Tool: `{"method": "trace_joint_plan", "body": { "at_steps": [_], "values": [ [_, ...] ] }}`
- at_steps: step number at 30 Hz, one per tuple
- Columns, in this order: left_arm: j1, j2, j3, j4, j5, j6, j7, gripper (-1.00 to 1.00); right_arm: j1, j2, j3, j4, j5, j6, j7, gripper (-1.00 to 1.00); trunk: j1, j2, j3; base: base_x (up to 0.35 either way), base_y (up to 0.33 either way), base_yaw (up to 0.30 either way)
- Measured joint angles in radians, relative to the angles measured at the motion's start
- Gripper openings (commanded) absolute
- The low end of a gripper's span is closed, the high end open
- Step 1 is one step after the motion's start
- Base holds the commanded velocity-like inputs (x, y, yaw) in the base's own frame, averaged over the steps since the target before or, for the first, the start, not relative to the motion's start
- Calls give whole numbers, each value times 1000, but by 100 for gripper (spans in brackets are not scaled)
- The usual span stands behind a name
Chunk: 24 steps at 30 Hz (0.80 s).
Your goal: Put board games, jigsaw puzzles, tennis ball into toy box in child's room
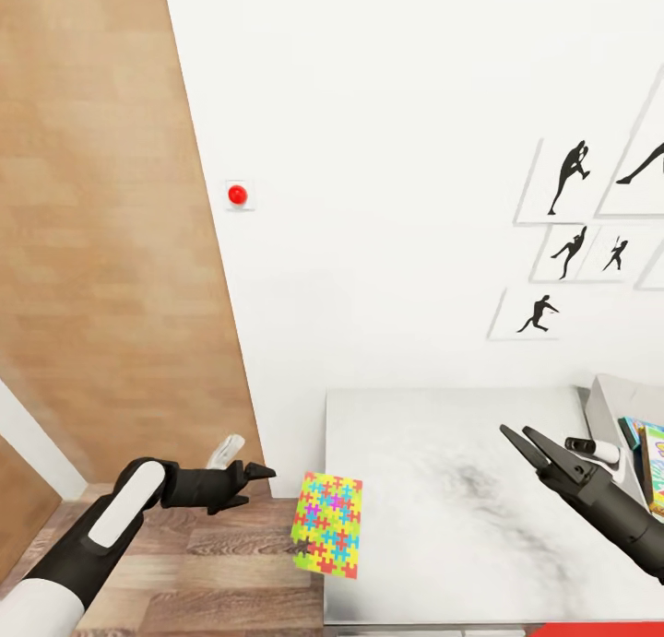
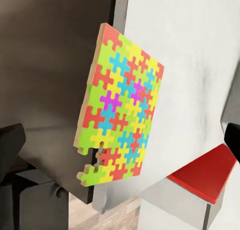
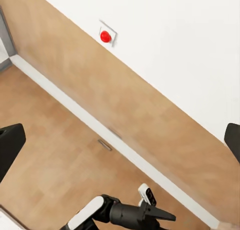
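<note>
While the white wall [image 1: 387, 158] with its black silhouette pictures [image 1: 567, 178] and red button [image 1: 237, 194] takes up most of the head view, the pale marbled worktop [image 1: 461, 499] spreads below it, and the grey toy box [image 1: 610, 416] stands at its far right end with colourful game boxes [image 1: 650, 457] already inside. The jigsaw puzzle [image 1: 327, 524] lies at the worktop's left edge, partly overhanging the wood floor [image 1: 212, 563]. The left tool [image 1: 258, 476] hovers off that edge, just beside the puzzle and not touching it; its fingers stand open. The right tool [image 1: 526, 442] hangs over the worktop near the box, fingers spread and empty. The likely risk is the overhang: a nudge from the left tool could tip the thin sheet onto the floor, and a shallow pinch on so flat a piece may slip.
</note>
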Motion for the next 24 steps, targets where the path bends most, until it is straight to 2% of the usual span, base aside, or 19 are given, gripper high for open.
{"method": "trace_joint_plan", "body": {
  "at_steps": [10,14,17,24],
  "values": [
    [-1,10,-3,4,7,-1,-106,100,0,0,-2,1,0,-13,-1,100,38,-70,-32,0,0,0],
    [-1,49,-3,5,6,0,-177,100,0,1,-7,1,1,-15,-2,100,54,-98,-44,0,0,0],
    [-1,63,-3,6,6,0,-227,100,0,1,-5,1,1,-16,-2,100,65,-119,-54,0,0,0],
    [-3,112,4,12,5,0,-294,100,0,1,-2,2,0,-15,0,100,92,-169,-76,0,0,0]
  ]
}}
